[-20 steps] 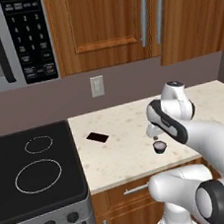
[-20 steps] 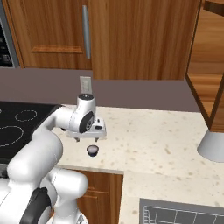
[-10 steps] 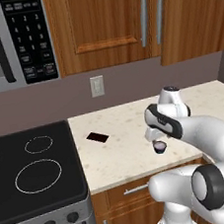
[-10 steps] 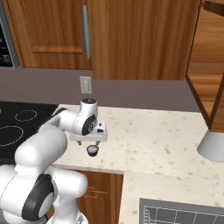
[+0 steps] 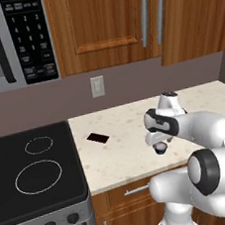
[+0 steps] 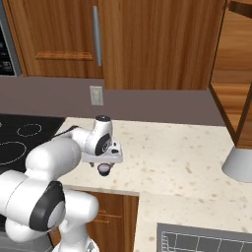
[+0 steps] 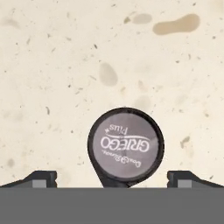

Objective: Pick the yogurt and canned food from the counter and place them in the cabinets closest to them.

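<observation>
— Where is the yogurt now?

— I see the yogurt standing upright on the counter [image 5: 125, 155], near its front edge, directly under the gripper [image 6: 104, 165]. In the hand view its grey lid lies between the two fingertips [image 7: 40, 178].

— And the claw?

— It is spread wide, one tip on each side of the yogurt, and both are apart from it. I hold nothing. The cabinets [image 5: 104, 24] above have their doors closed.
</observation>
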